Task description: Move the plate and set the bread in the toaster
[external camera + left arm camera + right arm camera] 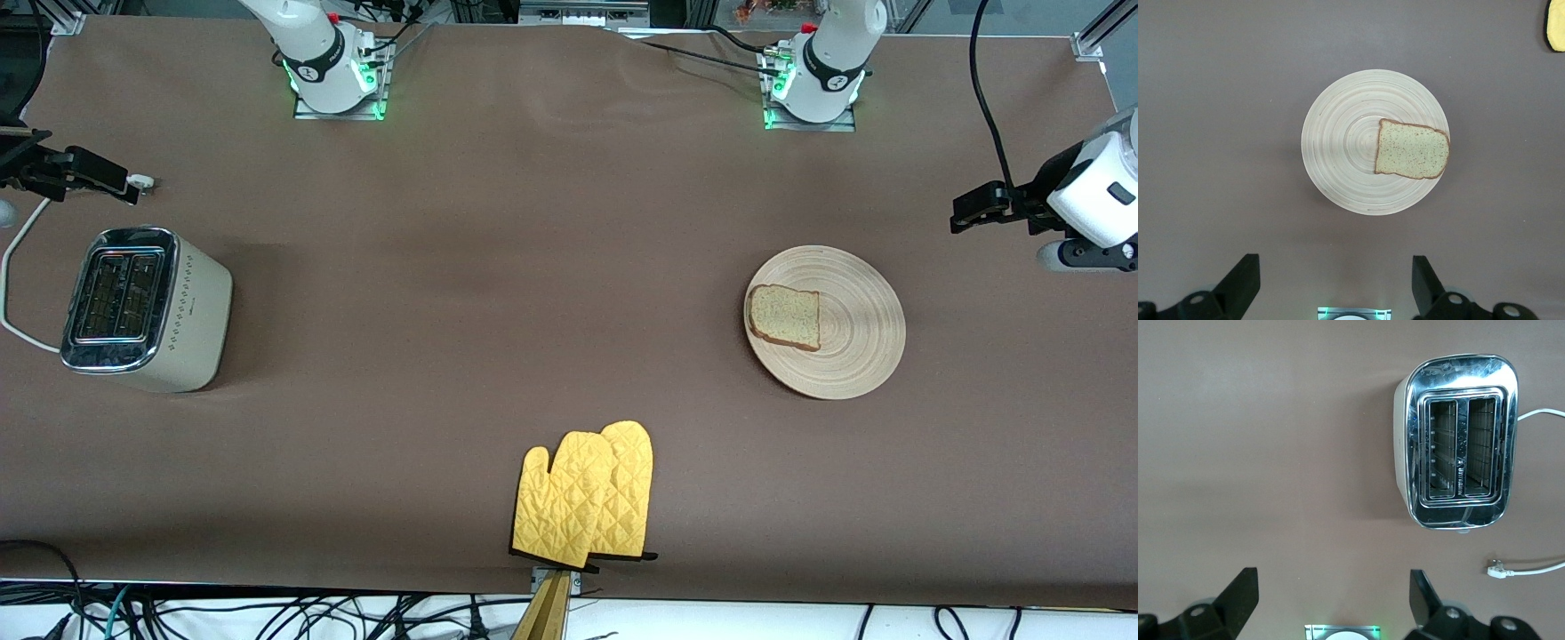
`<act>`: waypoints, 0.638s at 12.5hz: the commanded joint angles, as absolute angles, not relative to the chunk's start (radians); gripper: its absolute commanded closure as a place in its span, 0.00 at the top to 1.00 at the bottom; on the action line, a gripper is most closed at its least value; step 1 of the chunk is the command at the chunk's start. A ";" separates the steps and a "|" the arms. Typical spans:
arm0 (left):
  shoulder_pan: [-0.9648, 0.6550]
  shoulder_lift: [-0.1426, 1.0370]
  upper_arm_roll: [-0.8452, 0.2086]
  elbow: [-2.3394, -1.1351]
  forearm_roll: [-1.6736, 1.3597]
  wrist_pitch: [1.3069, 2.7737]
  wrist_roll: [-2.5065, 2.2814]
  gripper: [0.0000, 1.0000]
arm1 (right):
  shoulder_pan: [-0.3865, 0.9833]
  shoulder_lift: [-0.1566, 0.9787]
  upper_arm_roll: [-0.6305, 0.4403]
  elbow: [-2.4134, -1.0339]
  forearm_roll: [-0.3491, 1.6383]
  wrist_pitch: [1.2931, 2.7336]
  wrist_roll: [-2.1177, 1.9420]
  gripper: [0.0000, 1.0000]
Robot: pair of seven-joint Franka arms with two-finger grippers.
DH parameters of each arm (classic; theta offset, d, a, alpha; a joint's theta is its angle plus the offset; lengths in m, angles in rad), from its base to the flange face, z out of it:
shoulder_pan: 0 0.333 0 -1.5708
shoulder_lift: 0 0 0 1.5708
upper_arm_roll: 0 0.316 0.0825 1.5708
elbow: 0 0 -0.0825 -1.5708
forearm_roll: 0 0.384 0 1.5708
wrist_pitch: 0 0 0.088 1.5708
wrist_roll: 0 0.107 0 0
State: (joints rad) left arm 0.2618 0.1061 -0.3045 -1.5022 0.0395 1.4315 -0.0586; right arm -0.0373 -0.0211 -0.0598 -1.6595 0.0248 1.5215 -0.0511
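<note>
Yellow oven mitts lie on brown table; left hand and right hand hang wide.

Pale ringed plate laid flat toward the left arm's end, bread lying on its rim, cream two-slot toaster stood upright toward the right arm's end, slots empty

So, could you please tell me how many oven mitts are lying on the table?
2. Both yellow oven mitts lie overlapped at the table edge nearest the front camera, about midway between the toaster and the plate. More could be hidden under them.
</note>
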 commanded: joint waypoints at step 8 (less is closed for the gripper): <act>0.261 0.078 -0.362 -1.522 0.060 1.433 -0.116 1.00 | -0.040 -0.020 -0.054 -1.638 0.026 1.503 -0.063 1.00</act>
State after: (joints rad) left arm 0.2589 0.1006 -0.3411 -1.5022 0.0395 1.4315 -0.0863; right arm -0.0371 -0.0211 -0.0581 -1.6594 0.0248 1.5209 -0.0512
